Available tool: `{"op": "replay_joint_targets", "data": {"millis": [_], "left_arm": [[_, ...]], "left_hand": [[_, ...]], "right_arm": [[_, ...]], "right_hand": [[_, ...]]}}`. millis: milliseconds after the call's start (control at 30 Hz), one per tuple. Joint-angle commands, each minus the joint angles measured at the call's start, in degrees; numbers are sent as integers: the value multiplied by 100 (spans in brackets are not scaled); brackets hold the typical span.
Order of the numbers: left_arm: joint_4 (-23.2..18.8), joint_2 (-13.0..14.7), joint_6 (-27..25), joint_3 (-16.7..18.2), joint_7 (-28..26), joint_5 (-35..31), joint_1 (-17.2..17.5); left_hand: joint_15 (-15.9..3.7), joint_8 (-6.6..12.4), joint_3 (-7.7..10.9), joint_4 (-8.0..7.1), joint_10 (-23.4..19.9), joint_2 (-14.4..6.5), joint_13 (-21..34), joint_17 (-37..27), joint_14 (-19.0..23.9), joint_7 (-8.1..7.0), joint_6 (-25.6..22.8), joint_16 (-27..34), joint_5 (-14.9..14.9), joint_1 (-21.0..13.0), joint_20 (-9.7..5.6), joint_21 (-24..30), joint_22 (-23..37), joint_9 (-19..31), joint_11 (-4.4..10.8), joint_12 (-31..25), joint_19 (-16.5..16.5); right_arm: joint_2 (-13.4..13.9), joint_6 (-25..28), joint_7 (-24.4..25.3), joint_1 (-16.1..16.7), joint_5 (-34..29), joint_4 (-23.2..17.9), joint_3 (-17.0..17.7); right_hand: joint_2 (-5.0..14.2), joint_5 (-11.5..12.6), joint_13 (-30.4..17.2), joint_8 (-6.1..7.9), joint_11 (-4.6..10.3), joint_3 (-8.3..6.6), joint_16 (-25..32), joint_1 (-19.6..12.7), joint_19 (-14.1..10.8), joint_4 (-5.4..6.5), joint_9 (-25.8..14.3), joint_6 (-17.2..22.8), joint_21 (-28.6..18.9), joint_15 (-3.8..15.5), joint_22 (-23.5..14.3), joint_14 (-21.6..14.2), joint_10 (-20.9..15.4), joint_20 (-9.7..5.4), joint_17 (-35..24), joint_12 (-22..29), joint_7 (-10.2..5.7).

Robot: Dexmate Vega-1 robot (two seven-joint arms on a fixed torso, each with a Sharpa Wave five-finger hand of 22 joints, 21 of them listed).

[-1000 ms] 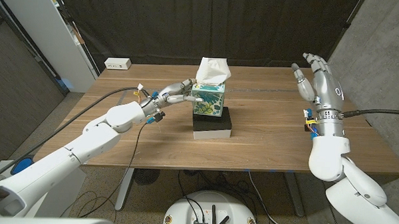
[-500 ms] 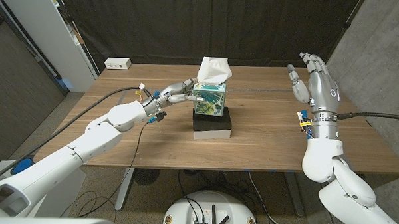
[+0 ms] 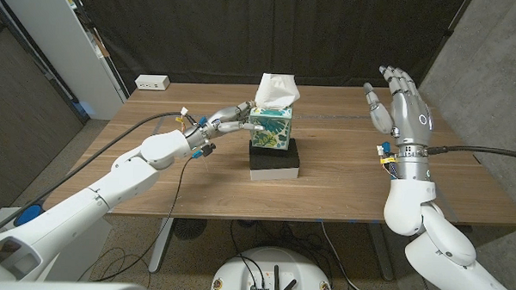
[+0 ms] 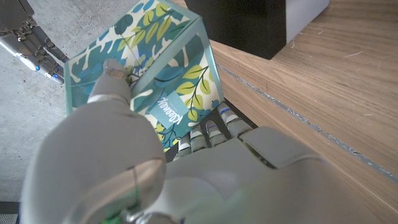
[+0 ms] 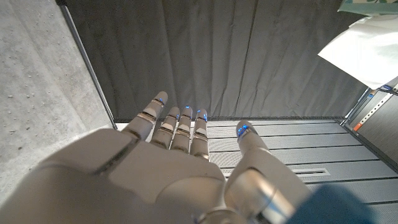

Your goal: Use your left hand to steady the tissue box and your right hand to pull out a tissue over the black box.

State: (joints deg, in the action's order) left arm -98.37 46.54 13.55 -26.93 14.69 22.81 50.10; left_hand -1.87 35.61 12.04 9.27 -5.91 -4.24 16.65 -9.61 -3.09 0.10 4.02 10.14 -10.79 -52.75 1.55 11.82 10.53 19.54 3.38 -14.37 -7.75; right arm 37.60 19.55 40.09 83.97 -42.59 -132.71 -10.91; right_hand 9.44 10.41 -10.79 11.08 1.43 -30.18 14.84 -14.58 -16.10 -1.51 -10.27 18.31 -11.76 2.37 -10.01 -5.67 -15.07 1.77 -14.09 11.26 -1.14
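Left hand grips the tissue box atop the black box; my right hand, fingers spread and empty, should come in above the tissue and pinch low, pulling straight up.

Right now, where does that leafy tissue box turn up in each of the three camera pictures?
Head view: the tissue box stands at the table's middle on the black box, with the left hand touching its side.
Left wrist view: the box fills the upper left, just past the left hand's fingers.
Right wrist view: only a corner of it shows at the top right edge.
Landmark shared by the head and right wrist views: the white tissue sticking out of it.
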Motion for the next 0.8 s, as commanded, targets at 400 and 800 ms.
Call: {"op": "replay_joint_targets", "data": {"millis": [400, 800], "left_arm": [[134, -26, 48, -12, 80, 46, -77], [143, -25, 37, -3, 35, 48, -46]], "left_hand": [[1, 49, 43, -14, -19, -5, 14, -19, -37, -7, 33, 16, 11, 47, -13, 28, 25, 28, 15, 39, -15], [3, 71, 51, -11, -25, -5, 18, -19, -39, -8, 37, 16, 10, 49, -13, 30, 25, 27, 7, 39, -19]], "right_arm": [[142, -99, -203, -475, -200, 125, -468], [266, -175, -385, -719, -235, 170, -635]], "right_hand": [[-6, 41, -31, 5, -1, -16, 26, -74, -39, -103, -28, 22, -32, 183, -19, -72, -20, 73, 12, 29, -22], [-1, 50, -32, 8, 11, -23, 19, -103, -47, -151, -29, 39, -31, 195, -22, -67, -2, 65, 20, 20, -47]]}}
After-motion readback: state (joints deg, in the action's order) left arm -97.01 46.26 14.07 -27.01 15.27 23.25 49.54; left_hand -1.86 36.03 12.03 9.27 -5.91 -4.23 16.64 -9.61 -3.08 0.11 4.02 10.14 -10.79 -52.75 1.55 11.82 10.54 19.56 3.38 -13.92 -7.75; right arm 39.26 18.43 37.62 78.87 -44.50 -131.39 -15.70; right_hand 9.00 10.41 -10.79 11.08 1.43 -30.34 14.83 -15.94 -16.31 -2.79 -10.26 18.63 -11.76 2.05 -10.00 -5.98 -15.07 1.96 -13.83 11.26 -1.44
